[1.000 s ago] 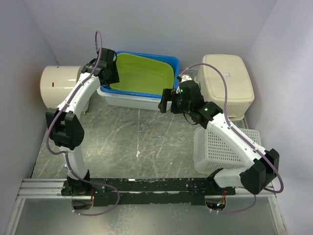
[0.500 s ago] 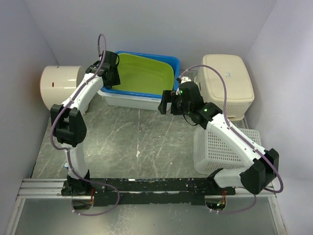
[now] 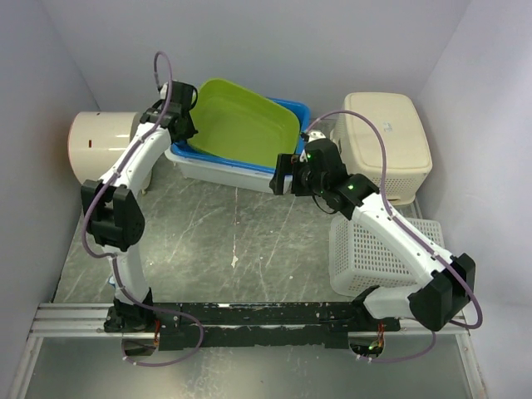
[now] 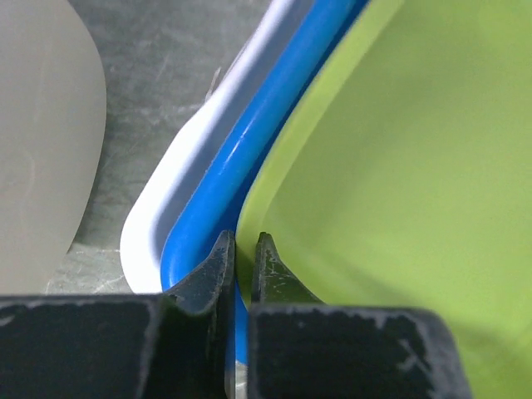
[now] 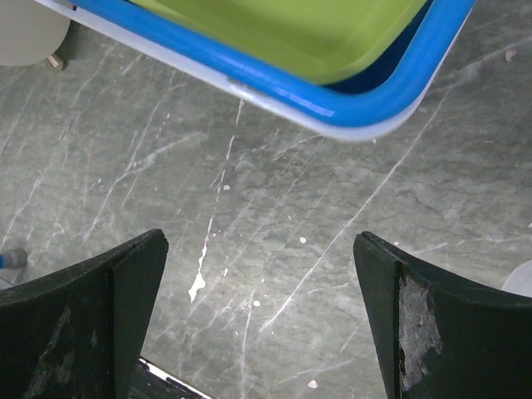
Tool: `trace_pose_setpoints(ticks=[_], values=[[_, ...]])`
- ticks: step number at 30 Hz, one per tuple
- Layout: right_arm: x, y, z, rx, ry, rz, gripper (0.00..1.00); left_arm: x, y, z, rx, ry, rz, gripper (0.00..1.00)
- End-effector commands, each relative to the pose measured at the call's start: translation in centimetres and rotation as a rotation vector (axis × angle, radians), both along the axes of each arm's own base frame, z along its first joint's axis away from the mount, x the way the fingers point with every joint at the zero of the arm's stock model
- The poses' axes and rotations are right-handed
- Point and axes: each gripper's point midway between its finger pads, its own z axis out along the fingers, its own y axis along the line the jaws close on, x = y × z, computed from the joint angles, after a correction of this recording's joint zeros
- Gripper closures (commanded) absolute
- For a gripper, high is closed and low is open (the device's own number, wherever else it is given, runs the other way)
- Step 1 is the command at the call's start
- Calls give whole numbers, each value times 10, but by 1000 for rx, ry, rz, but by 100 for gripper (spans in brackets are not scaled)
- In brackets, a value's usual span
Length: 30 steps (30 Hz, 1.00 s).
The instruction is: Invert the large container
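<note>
Grey marbled table (image 3: 233, 241) is lying under the right pincer (image 5: 259, 238), which is hovering spread wide with nothing between its fingers. Lime-green tub (image 3: 241, 125) is sitting tilted inside the blue bin (image 3: 293, 108), just ahead of that pincer. Blue bin is nesting in a white tray (image 3: 220, 170). Left pincer (image 4: 243, 241) is pinching the green tub's left rim, with the blue bin's rim just beside its outer finger.

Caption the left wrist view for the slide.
Left gripper pinching the rim of the green tub, which sits inside a blue tub.
</note>
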Motion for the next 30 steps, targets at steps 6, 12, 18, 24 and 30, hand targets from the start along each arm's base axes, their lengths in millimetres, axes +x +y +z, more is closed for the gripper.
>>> trace_pose_setpoints(ticks=[6, 12, 18, 24, 30], values=[[-2, 0, 69, 26, -229, 110, 5, -26, -17, 178, -88, -366, -149, 93], [-8, 40, 115, 69, -499, 372, 14, -48, -22, 218, -149, -434, -202, 93], [1, 103, 122, -37, -739, 516, 10, -59, -30, 231, -192, -443, -246, 93], [25, 138, 122, -81, -823, 521, 7, -74, -32, 241, -206, -436, -282, 93], [55, 166, 88, -94, -780, 491, 27, -89, -34, 252, -225, -442, -318, 93]])
